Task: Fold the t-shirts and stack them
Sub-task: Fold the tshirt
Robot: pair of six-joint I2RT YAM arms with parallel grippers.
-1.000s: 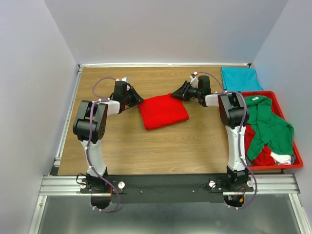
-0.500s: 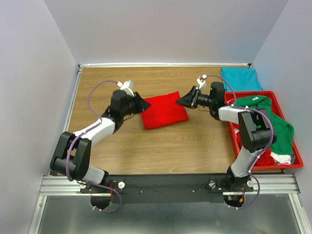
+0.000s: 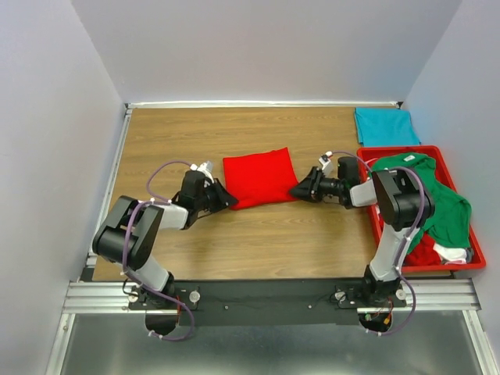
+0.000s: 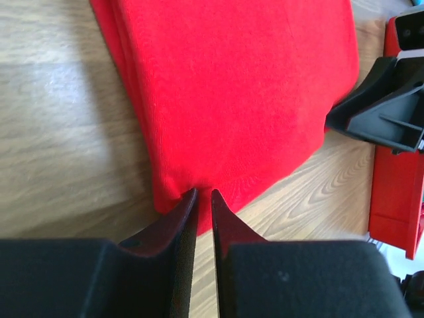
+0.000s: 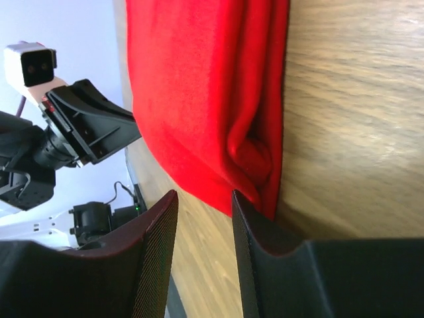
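Note:
A bright red t-shirt (image 3: 259,177) lies folded into a square at the middle of the table. It also shows in the left wrist view (image 4: 238,86) and the right wrist view (image 5: 199,86). My left gripper (image 3: 229,201) lies low at its near left corner; in its own view the gripper (image 4: 204,192) has only a slit between the fingers, with the tips at the cloth's edge and nothing between them. My right gripper (image 3: 297,191) is at the near right corner, open (image 5: 204,193), one fingertip (image 5: 240,199) touching the folded edge. A teal t-shirt (image 3: 384,126) lies folded at the back right.
A rigid red tray (image 3: 478,262) stands along the right edge, holding a crumpled green shirt (image 3: 428,199), a red one (image 3: 418,251) and something white (image 3: 453,251). The tray's side shows in the left wrist view (image 4: 397,192).
Both grippers have moved from the red shirt's far corners to its near corners, low on the table. The shirt has turned slightly.

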